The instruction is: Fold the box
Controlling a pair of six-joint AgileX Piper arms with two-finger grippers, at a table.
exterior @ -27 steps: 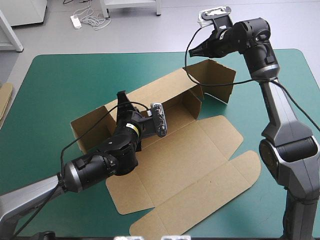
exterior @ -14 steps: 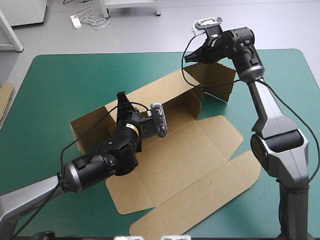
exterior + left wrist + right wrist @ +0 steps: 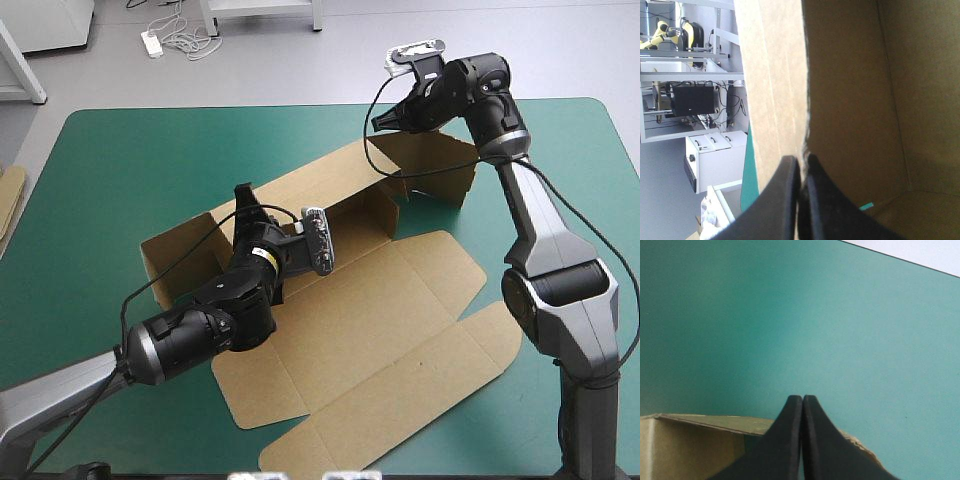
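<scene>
Across the middle of the teal-green bench (image 3: 120, 170), the brown box (image 3: 400, 300) lies half formed, its long far wall standing and its lid panels flat toward the near edge. My left gripper (image 3: 801, 159) pinches that wall's top edge, black fingers all but closed with the sheet between them. My right gripper (image 3: 381, 122) hovers at the raised flap on the box's far right end, fingers pressed together in one point, holding nothing that I can see. More board (image 3: 8, 200) shows at the bench's left edge.
</scene>
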